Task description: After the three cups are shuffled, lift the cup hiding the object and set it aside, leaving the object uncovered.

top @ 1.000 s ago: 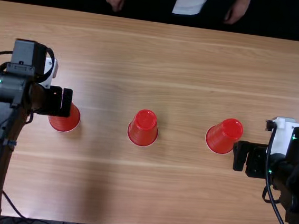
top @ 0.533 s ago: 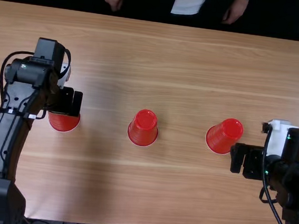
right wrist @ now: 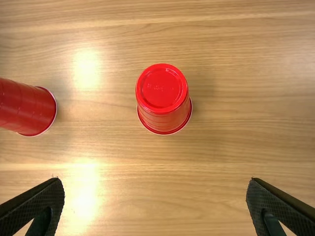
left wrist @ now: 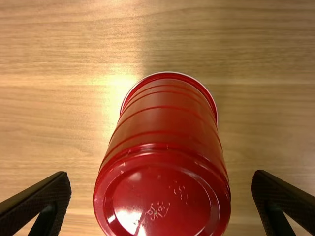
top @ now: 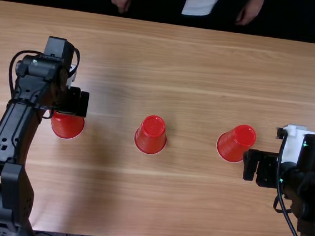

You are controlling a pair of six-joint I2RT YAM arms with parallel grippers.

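Three red cups stand upside down in a row on the wooden table: the left cup point(top: 67, 126), the middle cup point(top: 151, 134) and the right cup point(top: 236, 143). My left gripper point(top: 69, 104) hangs open over the left cup's far side and hides part of it. In the left wrist view the left cup point(left wrist: 165, 162) sits close between the wide-spread fingers point(left wrist: 34, 206) of that gripper point(left wrist: 158, 179), untouched. My right gripper point(top: 256, 166) stands open just right of the right cup, apart from it. The right wrist view has the right cup point(right wrist: 163, 98) ahead of the gripper point(right wrist: 155, 187), with the middle cup point(right wrist: 27, 108) off to one side.
Bare table point(top: 206, 72) stretches beyond the cups and in front of them. A person stands at the far edge, hands off the table. Gaps about one cup wide or more separate the cups.
My left arm has swung in and moved its gripper down and a little to the right, over the left cup. The right gripper and the cups have stayed where they were.
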